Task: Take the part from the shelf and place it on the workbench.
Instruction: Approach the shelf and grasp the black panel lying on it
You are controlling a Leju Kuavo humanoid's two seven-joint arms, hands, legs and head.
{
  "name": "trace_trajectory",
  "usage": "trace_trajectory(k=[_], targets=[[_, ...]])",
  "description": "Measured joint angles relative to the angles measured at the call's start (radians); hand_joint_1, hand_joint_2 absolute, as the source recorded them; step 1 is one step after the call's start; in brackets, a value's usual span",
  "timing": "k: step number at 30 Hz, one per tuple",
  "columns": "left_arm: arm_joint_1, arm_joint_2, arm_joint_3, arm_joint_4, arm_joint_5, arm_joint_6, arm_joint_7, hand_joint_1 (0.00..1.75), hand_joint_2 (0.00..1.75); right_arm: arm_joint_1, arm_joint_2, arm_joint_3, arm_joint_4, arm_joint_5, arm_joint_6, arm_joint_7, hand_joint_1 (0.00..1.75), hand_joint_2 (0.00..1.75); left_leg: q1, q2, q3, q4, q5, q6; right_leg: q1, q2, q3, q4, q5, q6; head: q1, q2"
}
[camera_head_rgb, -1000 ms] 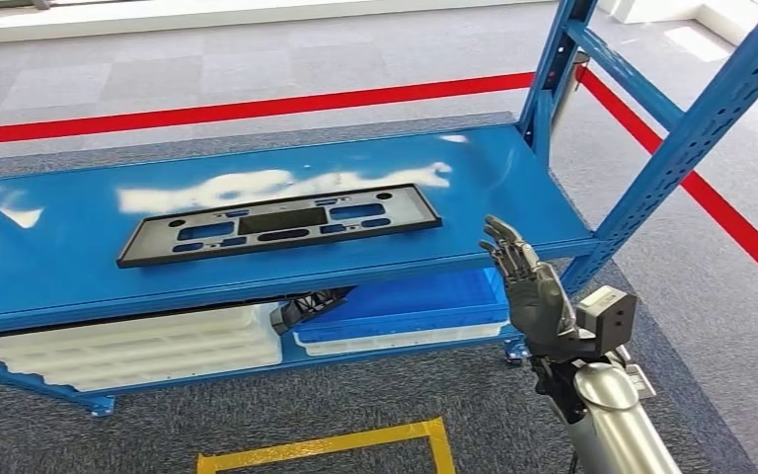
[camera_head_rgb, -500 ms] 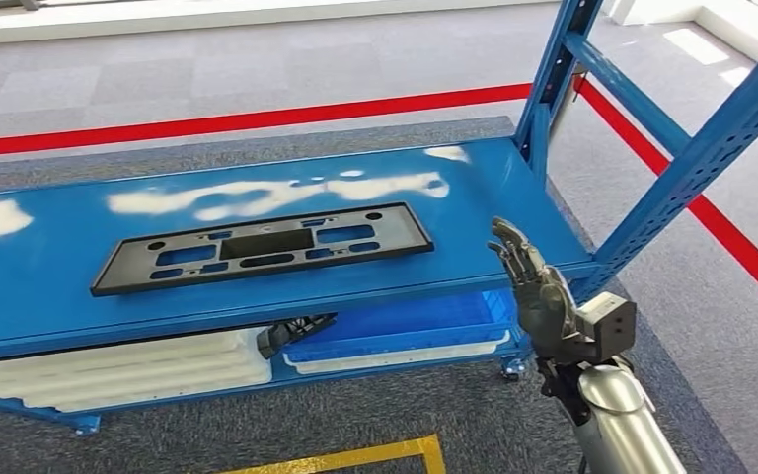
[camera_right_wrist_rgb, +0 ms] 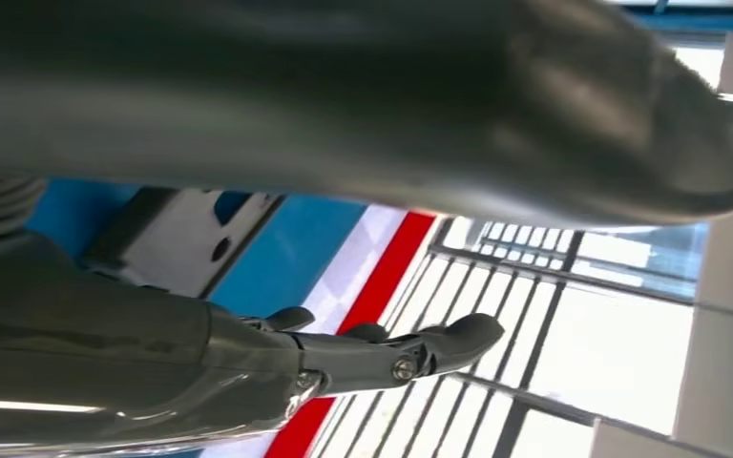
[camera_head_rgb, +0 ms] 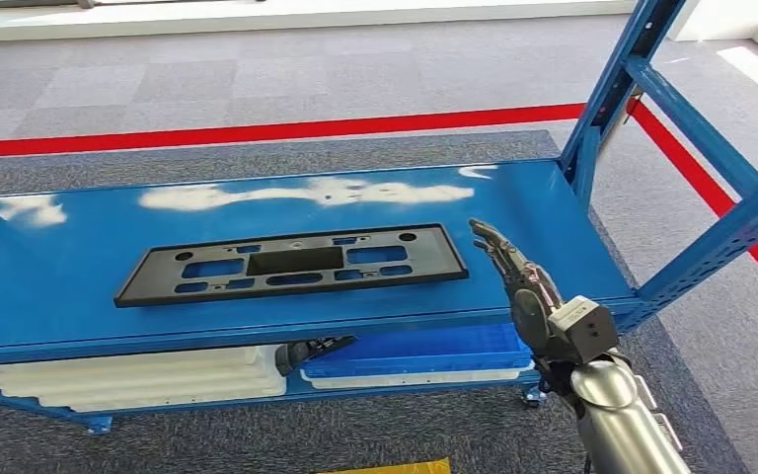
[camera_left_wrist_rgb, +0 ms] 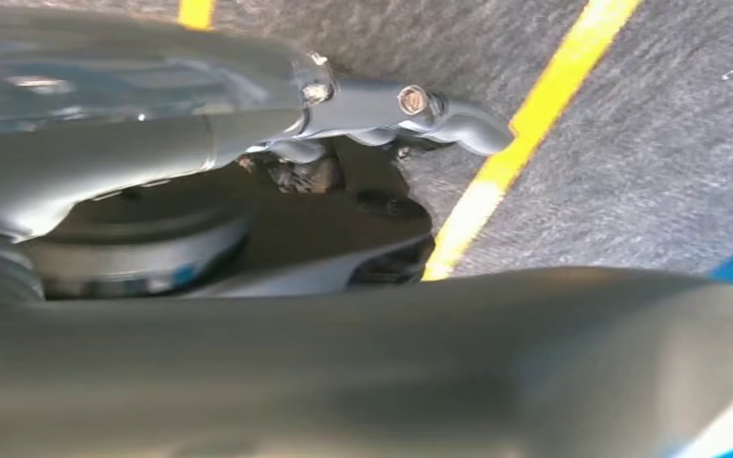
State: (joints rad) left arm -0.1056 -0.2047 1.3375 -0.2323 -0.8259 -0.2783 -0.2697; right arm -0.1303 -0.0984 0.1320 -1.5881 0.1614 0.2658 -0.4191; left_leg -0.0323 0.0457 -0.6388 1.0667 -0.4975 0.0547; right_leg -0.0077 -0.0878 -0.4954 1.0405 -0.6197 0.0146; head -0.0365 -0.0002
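Observation:
The part (camera_head_rgb: pixel 291 265) is a long flat black plate with several cutouts, lying flat on the blue shelf (camera_head_rgb: pixel 79 286). My right hand (camera_head_rgb: pixel 518 278) reaches over the shelf's front edge just right of the plate's right end, fingers stretched out and apart, holding nothing. In the right wrist view the plate's end (camera_right_wrist_rgb: pixel 177 239) lies beyond the outstretched fingers (camera_right_wrist_rgb: pixel 391 358), apart from them. My left hand (camera_left_wrist_rgb: pixel 372 105) hangs low over grey carpet with its fingers extended and nothing in it.
Blue shelf uprights (camera_head_rgb: pixel 612 89) and a slanted brace (camera_head_rgb: pixel 720 232) stand close on the right of my arm. On the lower level are white trays (camera_head_rgb: pixel 128 370), a blue bin (camera_head_rgb: pixel 424 351) and a dark object (camera_head_rgb: pixel 311 351). Red tape (camera_head_rgb: pixel 257 130) crosses the floor behind.
The whole picture has shifted, so the camera moved. My right hand has barely moved, but has turned more edge-on.

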Motion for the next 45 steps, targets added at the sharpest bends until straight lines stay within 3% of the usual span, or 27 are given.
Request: trace_trajectory(k=[2,3,4,6,7,8,10,11,13,17,18,20,22,23,24,25,26,27,29,30,37,41,45], targets=[[0.001,0.000,0.000,0.000,0.000,0.001,-0.001,0.00,0.00,-0.005,-0.002,0.004,-0.004,0.010,-0.009,-0.002,0.00,0.00,0.010,-0.014,0.021,-0.022,0.004,0.001,0.001,0.022,0.006,0.017,-0.020,0.007,0.001,0.000],[0.000,-0.001,0.000,0.000,-0.001,0.002,-0.002,0.00,0.00,-0.006,-0.004,0.004,-0.006,0.015,-0.014,-0.002,0.00,0.00,0.016,-0.019,0.032,-0.031,0.005,0.002,0.000,0.044,-0.010,0.054,-0.040,0.010,0.002,0.000],[-0.002,-0.002,0.000,0.000,-0.002,0.002,-0.003,0.00,0.00,-0.006,-0.005,0.005,-0.006,0.019,-0.018,-0.002,0.00,0.00,0.017,-0.025,0.038,-0.033,0.002,0.004,-0.001,0.066,-0.040,0.110,-0.063,0.013,0.002,0.000],[-0.004,-0.003,-0.001,0.000,-0.003,0.004,-0.002,0.00,0.00,0.000,-0.007,0.006,-0.006,0.029,-0.025,0.000,0.00,0.00,0.019,-0.036,0.046,-0.033,-0.007,0.004,-0.003,0.081,-0.119,0.224,-0.092,0.020,0.003,0.000],[-0.003,-0.004,-0.001,0.000,-0.003,0.005,-0.002,0.00,0.00,0.003,-0.007,0.007,-0.006,0.032,-0.027,0.001,0.00,0.00,0.020,-0.041,0.051,-0.033,-0.012,0.003,-0.005,0.082,-0.144,0.244,-0.079,0.024,0.003,0.000],[-0.003,-0.004,-0.001,0.000,-0.003,0.007,-0.002,0.00,0.00,0.005,-0.008,0.008,-0.006,0.036,-0.029,0.002,0.00,0.00,0.021,-0.045,0.059,-0.033,-0.018,0.000,-0.006,0.081,-0.151,0.228,-0.046,0.027,0.003,0.000],[-0.002,-0.004,-0.001,0.000,-0.003,0.008,-0.002,0.00,0.00,0.006,-0.008,0.009,-0.006,0.042,-0.033,0.005,0.00,0.00,0.024,-0.052,0.076,-0.031,-0.033,-0.009,-0.011,0.082,-0.124,0.120,0.044,0.033,0.002,0.000],[-0.002,-0.004,-0.001,0.000,-0.003,0.008,-0.002,0.00,0.00,0.007,-0.009,0.010,-0.006,0.047,-0.036,0.009,0.00,0.00,0.024,-0.054,0.082,-0.027,-0.040,-0.015,-0.011,0.084,-0.105,0.069,0.073,0.033,0.002,0.000],[-0.003,-0.004,-0.001,0.000,-0.003,0.009,-0.001,0.00,0.00,0.008,-0.009,0.012,-0.006,0.057,-0.040,0.020,0.00,0.00,0.022,-0.057,0.083,-0.023,-0.047,-0.025,-0.009,0.087,-0.089,0.025,0.082,0.023,0.002,0.000],[-0.004,-0.004,-0.001,0.000,-0.003,0.009,-0.002,0.00,0.00,0.006,-0.009,0.016,-0.008,0.069,-0.045,0.037,0.00,1.75,0.022,-0.056,0.072,-0.001,-0.067,-0.038,-0.012,0.086,-0.085,0.015,0.076,-0.002,0.001,0.000],[-0.004,-0.004,-0.001,0.000,-0.003,0.009,-0.002,0.00,0.00,0.005,-0.009,0.018,-0.010,0.072,-0.046,0.039,0.00,1.75,0.024,-0.056,0.055,0.035,-0.089,-0.045,-0.015,0.083,-0.084,0.014,0.075,-0.006,0.001,0.000],[-0.004,-0.004,-0.001,0.000,-0.003,0.008,-0.003,0.00,0.00,0.005,-0.009,0.024,-0.013,0.082,-0.050,0.041,0.00,1.75,0.031,-0.054,-0.008,0.161,-0.146,-0.055,-0.015,0.079,-0.083,0.015,0.072,-0.013,0.001,0.000],[-0.002,-0.004,-0.001,0.000,-0.003,0.008,-0.003,0.00,0.00,0.006,-0.009,0.029,-0.016,0.087,-0.055,0.042,0.00,1.75,0.035,-0.054,-0.062,0.254,-0.165,-0.059,-0.015,0.077,-0.081,0.015,0.070,-0.014,0.001,0.000],[-0.001,-0.004,-0.001,0.000,-0.003,0.008,-0.004,0.00,0.00,0.007,-0.009,0.033,-0.019,0.090,-0.058,0.041,0.00,1.75,0.036,-0.054,-0.065,0.249,-0.147,-0.059,-0.015,0.077,-0.078,0.015,0.068,-0.015,0.001,0.000],[0.000,-0.004,-0.001,0.000,-0.004,0.008,-0.004,0.00,0.00,0.008,-0.009,0.036,-0.023,0.092,-0.060,0.040,0.00,1.75,0.036,-0.054,-0.049,0.205,-0.111,-0.057,-0.015,0.077,-0.074,0.015,0.065,-0.014,0.001,0.000],[0.000,-0.004,-0.001,0.000,-0.004,0.009,-0.005,0.00,0.00,0.008,-0.009,0.039,-0.029,0.093,-0.063,0.039,0.00,1.75,0.037,-0.054,-0.021,0.137,-0.069,-0.058,-0.015,0.077,-0.070,0.015,0.062,-0.014,0.001,0.000],[0.000,-0.005,-0.001,0.001,-0.004,0.009,-0.005,0.00,0.00,0.008,-0.009,0.042,-0.034,0.095,-0.065,0.038,0.00,1.75,0.038,-0.054,0.009,0.071,-0.041,-0.067,-0.012,0.079,-0.066,0.016,0.057,-0.014,0.000,0.000],[-0.001,-0.006,-0.001,0.002,-0.004,0.009,-0.006,0.00,0.00,0.008,-0.009,0.043,-0.040,0.094,-0.066,0.039,0.00,1.31,0.040,-0.054,0.032,0.021,-0.026,-0.073,-0.008,0.080,-0.064,0.017,0.054,-0.015,0.000,0.000],[-0.001,-0.009,-0.001,0.004,-0.004,0.010,-0.006,0.00,0.00,0.008,-0.009,0.046,-0.048,0.092,-0.066,0.040,0.00,0.44,0.042,-0.054,0.048,-0.011,-0.030,-0.083,-0.001,0.082,-0.063,0.018,0.050,-0.015,0.000,0.000],[0.000,-0.009,-0.001,0.004,-0.003,0.010,-0.007,0.00,0.00,0.009,-0.010,0.048,-0.052,0.093,-0.065,0.040,0.00,0.00,0.041,-0.054,0.048,-0.012,-0.031,-0.078,0.000,0.082,-0.062,0.016,0.050,-0.015,0.001,0.000],[0.000,-0.007,-0.001,0.004,-0.003,0.015,-0.007,0.00,0.00,0.006,-0.021,0.079,-0.064,0.169,-0.091,0.045,0.00,0.00,0.033,-0.054,0.048,-0.012,-0.034,-0.065,-0.007,0.082,-0.057,0.007,0.053,-0.006,0.001,0.000],[0.000,-0.007,-0.001,0.004,-0.004,0.018,-0.008,0.00,0.00,-0.011,-0.021,0.117,-0.060,0.259,-0.132,0.073,0.00,1.75,0.032,-0.054,0.049,-0.012,-0.034,-0.065,-0.008,0.082,-0.057,0.007,0.053,-0.005,0.001,0.000],[0.000,-0.007,-0.001,0.004,-0.005,0.021,-0.008,0.00,0.00,-0.045,-0.016,0.179,-0.041,0.379,-0.177,0.128,0.00,1.75,0.033,-0.054,0.049,-0.012,-0.034,-0.065,-0.008,0.082,-0.057,0.007,0.053,-0.005,0.001,0.000]])
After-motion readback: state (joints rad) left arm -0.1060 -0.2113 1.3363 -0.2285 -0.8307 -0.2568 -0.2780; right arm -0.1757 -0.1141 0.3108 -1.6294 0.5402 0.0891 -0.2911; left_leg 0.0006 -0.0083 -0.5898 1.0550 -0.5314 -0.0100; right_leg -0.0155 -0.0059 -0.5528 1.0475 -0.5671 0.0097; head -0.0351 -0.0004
